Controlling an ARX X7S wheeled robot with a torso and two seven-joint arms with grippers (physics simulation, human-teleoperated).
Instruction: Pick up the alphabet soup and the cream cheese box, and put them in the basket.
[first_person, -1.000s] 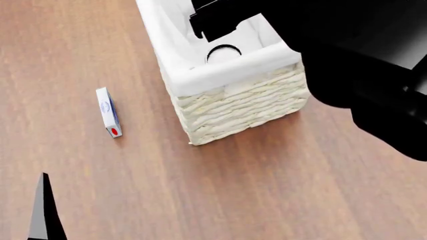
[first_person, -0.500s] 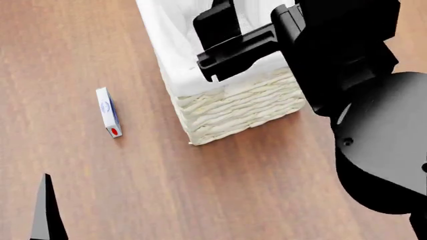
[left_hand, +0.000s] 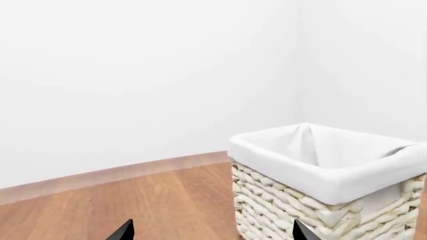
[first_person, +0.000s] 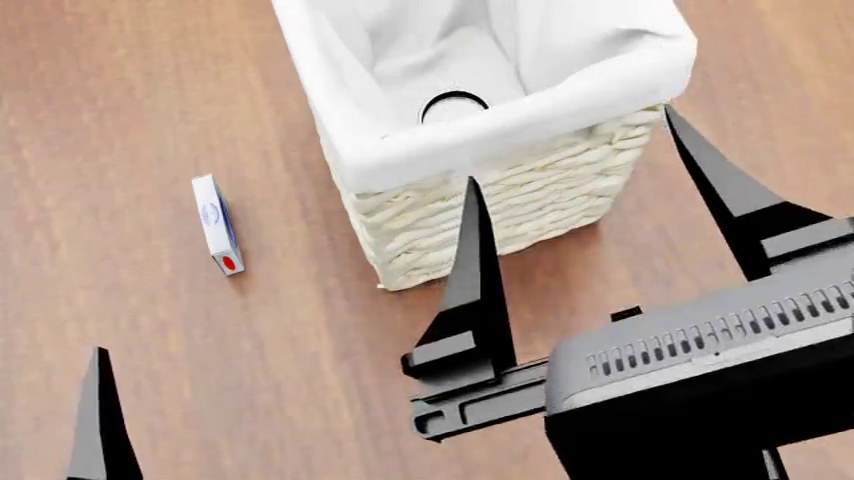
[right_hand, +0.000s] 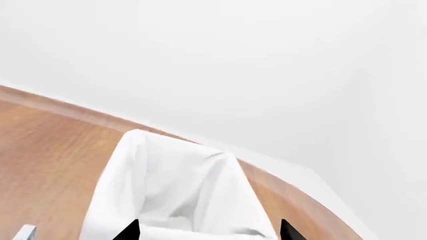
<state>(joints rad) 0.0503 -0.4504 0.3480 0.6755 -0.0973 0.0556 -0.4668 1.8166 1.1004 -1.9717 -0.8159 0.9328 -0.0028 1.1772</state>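
Cream cheese box (first_person: 216, 224) lies alone on the wooden desk (first_person: 160, 90), well left of the basket (first_person: 487, 205), where a can's rim (first_person: 454, 103) shows inside, so the right gripper (first_person: 587, 240) hangs near it, fingers wide apart and empty, while the left gripper (first_person: 100, 420) shows too little to tell.

bare wood floor (first_person: 200, 380) lies open around the cream cheese box (first_person: 216, 224) — only the basket (first_person: 494, 200) stands nearby.
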